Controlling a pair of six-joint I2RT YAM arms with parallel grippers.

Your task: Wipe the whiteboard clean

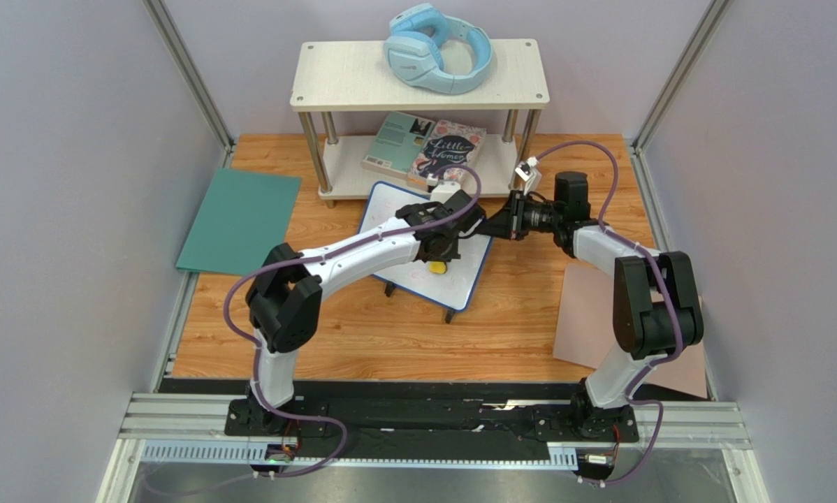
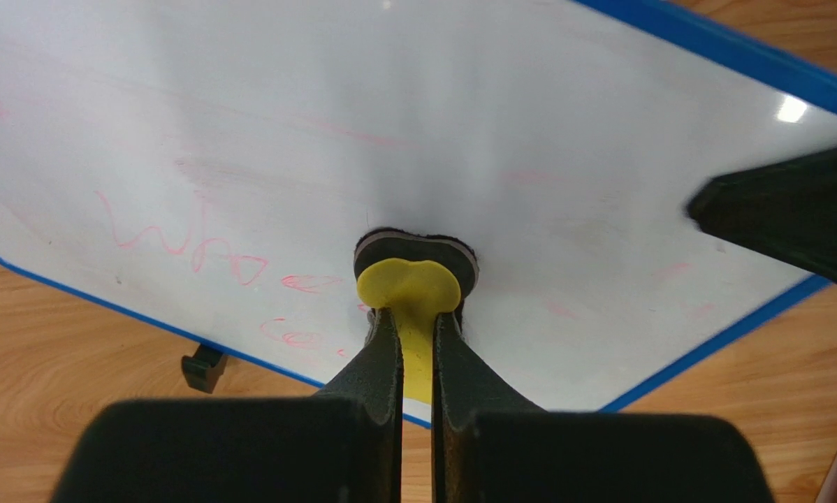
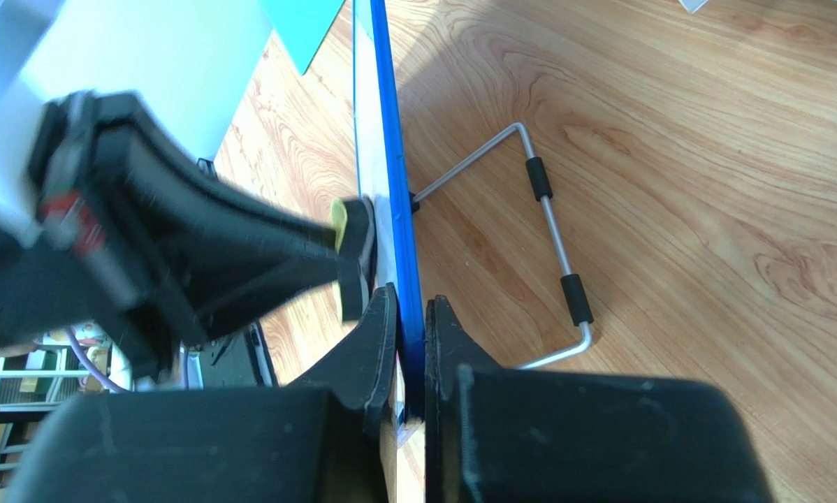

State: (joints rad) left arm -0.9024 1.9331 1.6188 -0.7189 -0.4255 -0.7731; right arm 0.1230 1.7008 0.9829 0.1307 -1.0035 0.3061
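Whiteboard against eraser in left tool

A wooden tabletop is seen, with a two-tier shelf unit stood at its far edge. On the unit's upper board light-blue headphones are laid, and on its lower board two books are laid flat. Just in front of the shelf unit the whiteboard is propped on the wood, tilted, on a wire stand and small black feet. A flat teal sheet is laid near the shelf unit, to its left, and a tan-pink sheet well to its front right.
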